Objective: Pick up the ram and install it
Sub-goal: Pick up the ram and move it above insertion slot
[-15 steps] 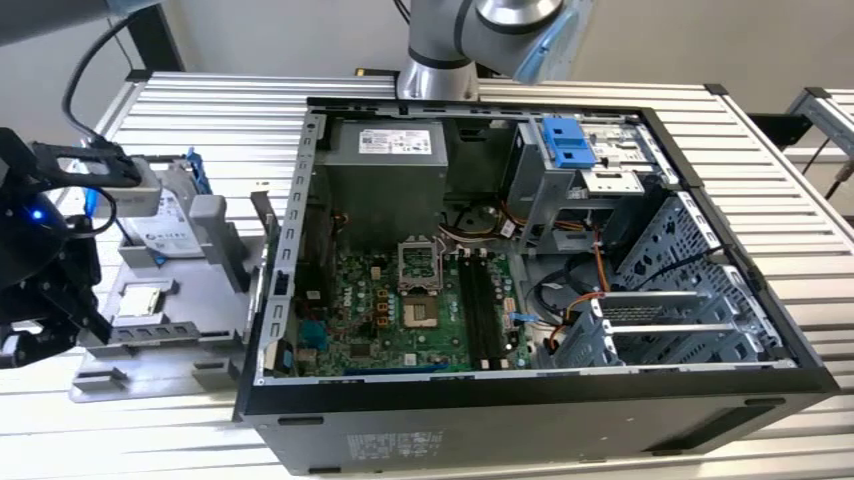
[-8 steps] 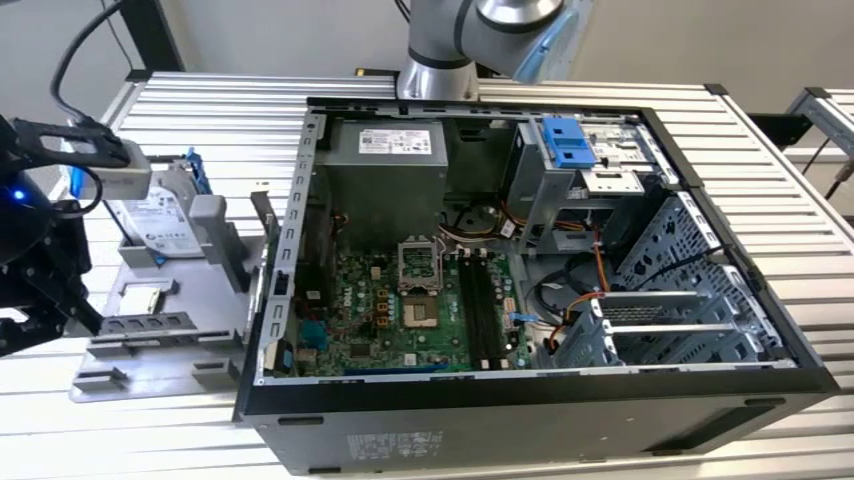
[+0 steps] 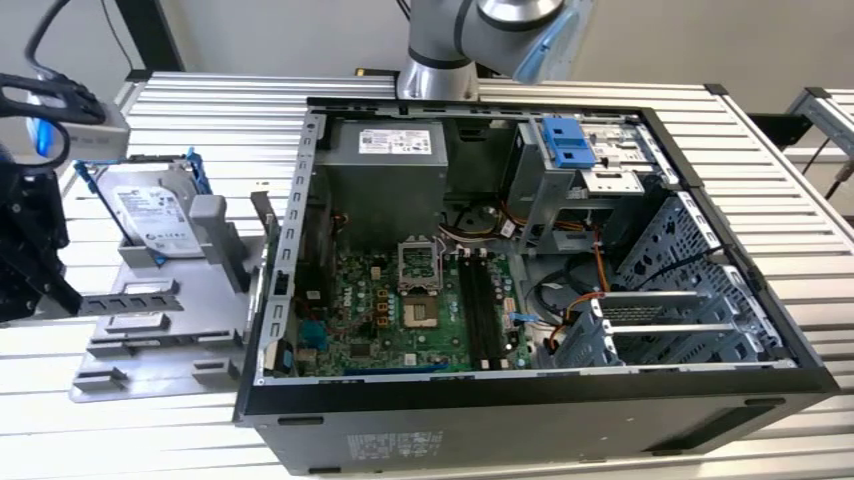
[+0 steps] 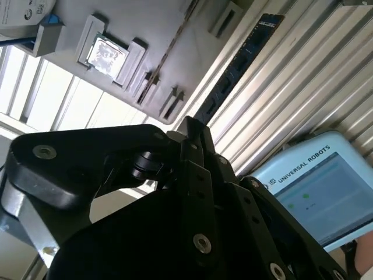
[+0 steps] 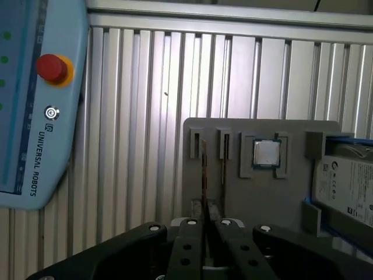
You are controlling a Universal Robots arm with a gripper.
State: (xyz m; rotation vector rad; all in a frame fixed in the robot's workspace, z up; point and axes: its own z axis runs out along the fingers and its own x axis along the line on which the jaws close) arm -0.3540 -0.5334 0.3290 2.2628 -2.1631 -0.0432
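gripper (image 5: 204,224) clamped on one end of the ram (image 4: 238,65) | ram juts out over grey holder tray (image 5: 262,198) and slatted tabletop (image 5: 145,116) | apart from open computer case (image 3: 534,400)

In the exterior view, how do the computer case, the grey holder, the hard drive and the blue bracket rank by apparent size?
Largest to smallest:
1. computer case
2. grey holder
3. hard drive
4. blue bracket, inside the case
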